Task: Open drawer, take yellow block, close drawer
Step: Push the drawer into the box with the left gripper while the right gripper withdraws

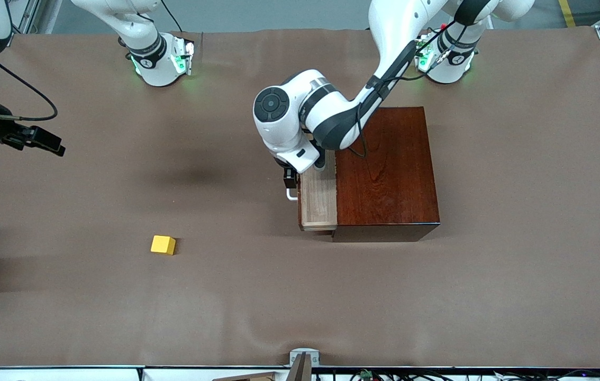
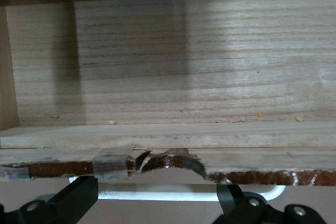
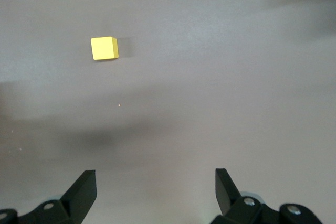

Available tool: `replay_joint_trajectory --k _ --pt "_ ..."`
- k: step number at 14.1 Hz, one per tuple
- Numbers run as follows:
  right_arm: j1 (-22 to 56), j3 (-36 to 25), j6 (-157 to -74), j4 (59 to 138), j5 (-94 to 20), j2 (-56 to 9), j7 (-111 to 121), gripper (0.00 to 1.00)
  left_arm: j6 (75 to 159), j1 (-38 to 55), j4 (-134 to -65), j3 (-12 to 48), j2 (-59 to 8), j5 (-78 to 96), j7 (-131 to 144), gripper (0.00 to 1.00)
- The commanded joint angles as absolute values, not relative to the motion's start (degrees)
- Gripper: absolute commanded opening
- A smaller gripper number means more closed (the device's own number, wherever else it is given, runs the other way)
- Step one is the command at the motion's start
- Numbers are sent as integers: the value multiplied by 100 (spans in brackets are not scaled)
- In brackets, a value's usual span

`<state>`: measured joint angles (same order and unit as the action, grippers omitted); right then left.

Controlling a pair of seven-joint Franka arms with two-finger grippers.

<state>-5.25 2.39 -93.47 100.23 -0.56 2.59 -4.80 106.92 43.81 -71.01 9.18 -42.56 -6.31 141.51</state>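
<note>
While the drawer (image 1: pixel 319 200) stands partly pulled out of the mahogany box (image 1: pixel 386 169), toward the right arm's end of the table, your left gripper (image 1: pixel 290 182) sits at its dark front, over the white handle (image 1: pixel 291 194). From the left wrist view you can see the pale wood tray floor (image 2: pixel 173 61) bare except for a few small crumbs, its front edge chipped and patched with clear tape (image 2: pixel 111 161), and the handle (image 2: pixel 157 192) running between the two black fingers (image 2: pixel 79 198). Those fingers stand well apart, one on each side of the handle's middle stretch; you cannot tell from these frames whether either touches it. Note the yellow block (image 1: pixel 163 244): it lies on the brown table cover (image 1: pixel 437 296), out of the drawer, well apart from the box, nearer the front camera than the drawer and toward the right arm's end. Your right gripper (image 1: pixel 41 138) waits up in the air at the right arm's end of the table, over the bare cover. Its fingers (image 3: pixel 83 190) are spread wide with nothing between them, and the block (image 3: pixel 104 48) shows on the cover below, well clear of them.
</note>
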Motion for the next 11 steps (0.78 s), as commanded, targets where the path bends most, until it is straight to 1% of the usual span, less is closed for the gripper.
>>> replay_joint_trajectory --k 1,6,11 --pt "-746 325 -9158 9923 35 308 -71 100 10161 4324 -7330 748 -4149 -967 14080 100" --pt "-747 378 -9088 9870 0 316 -105 100 9835 4324 -7321 343 -4096 -967 14089 100" --pt "-730 387 -9079 9870 -9 343 -26 100 9449 4333 -7321 150 -4087 -967 14106 100"
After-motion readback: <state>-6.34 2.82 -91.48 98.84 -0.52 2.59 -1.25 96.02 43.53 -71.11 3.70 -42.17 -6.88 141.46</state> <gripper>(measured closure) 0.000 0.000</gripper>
